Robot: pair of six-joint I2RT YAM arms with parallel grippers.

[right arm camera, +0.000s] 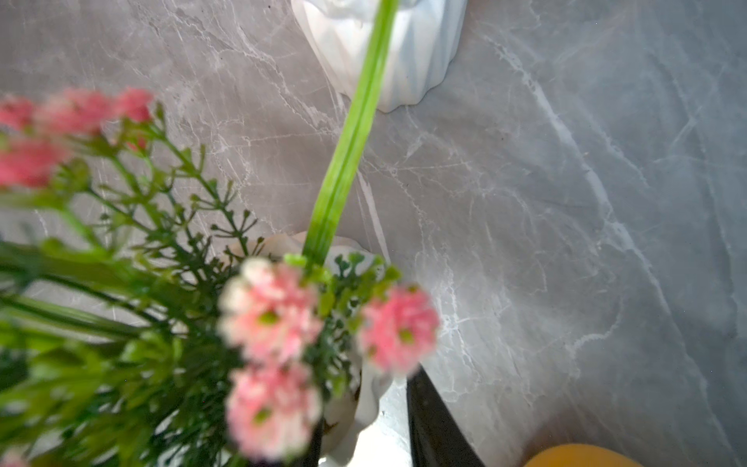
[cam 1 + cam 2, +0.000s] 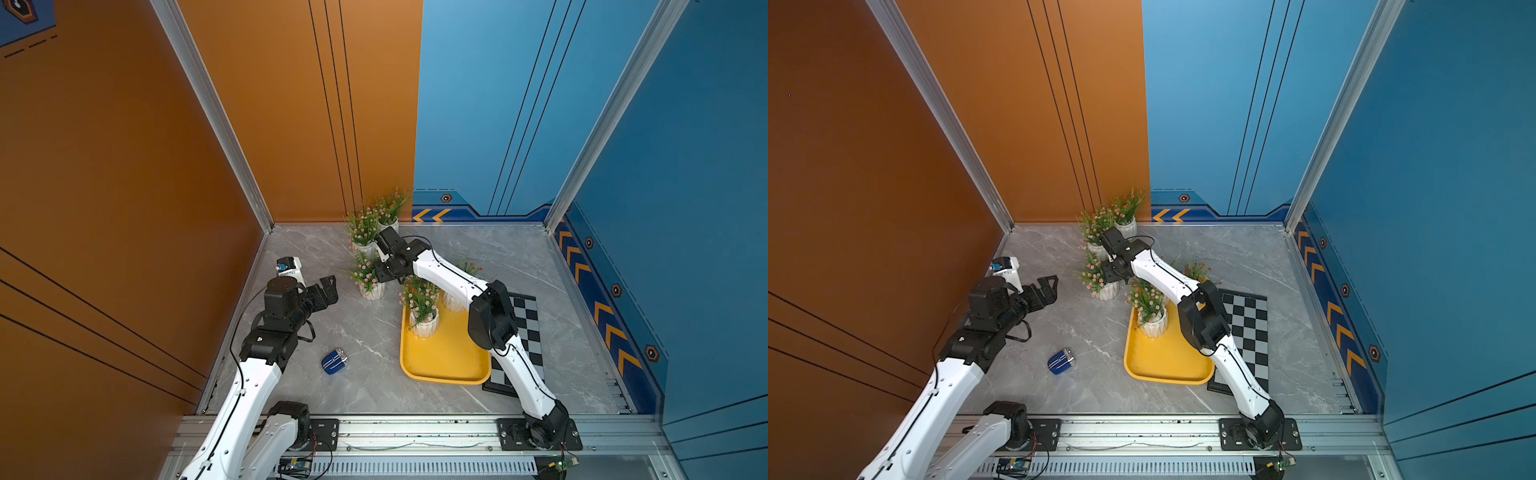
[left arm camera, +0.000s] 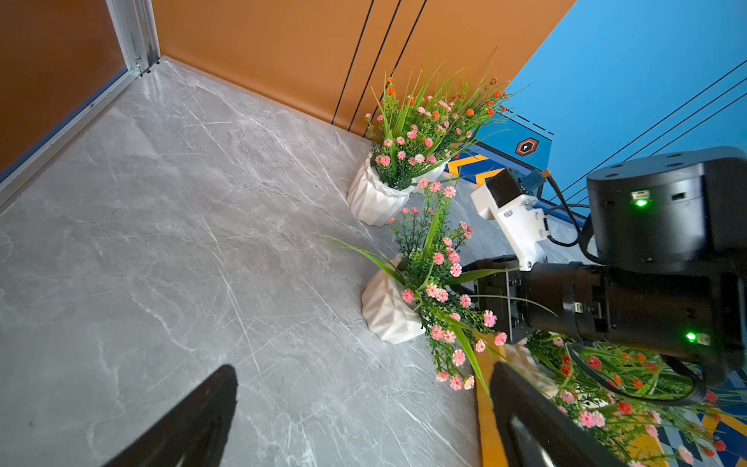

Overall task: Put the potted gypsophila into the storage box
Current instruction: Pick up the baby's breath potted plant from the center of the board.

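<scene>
A gypsophila with pink blooms in a white faceted pot point(image 2: 371, 287) point(image 2: 1106, 289) point(image 3: 387, 308) stands on the grey marble floor, left of the yellow storage box point(image 2: 446, 361) point(image 2: 1167, 361). My right gripper point(image 2: 379, 277) point(image 2: 1109, 272) point(image 1: 364, 420) reaches down over this pot. Its jaws straddle the pot's rim point(image 1: 347, 408), and a gap shows beside one black finger point(image 1: 434, 424); flowers hide the other. A second pot point(image 2: 424, 322) stands in the box, and a third point(image 2: 453, 300) sits at its far corner behind the arm. My left gripper point(image 2: 328, 291) point(image 2: 1046, 291) point(image 3: 364, 424) hovers open and empty.
Two more potted plants point(image 2: 363, 243) point(image 2: 390, 218) stand against the back wall. A blue pouch point(image 2: 334, 361) point(image 2: 1061, 360) lies on the floor near the left arm. A black-and-white chequered board point(image 2: 528, 332) point(image 2: 1250, 328) lies right of the box, under the right arm.
</scene>
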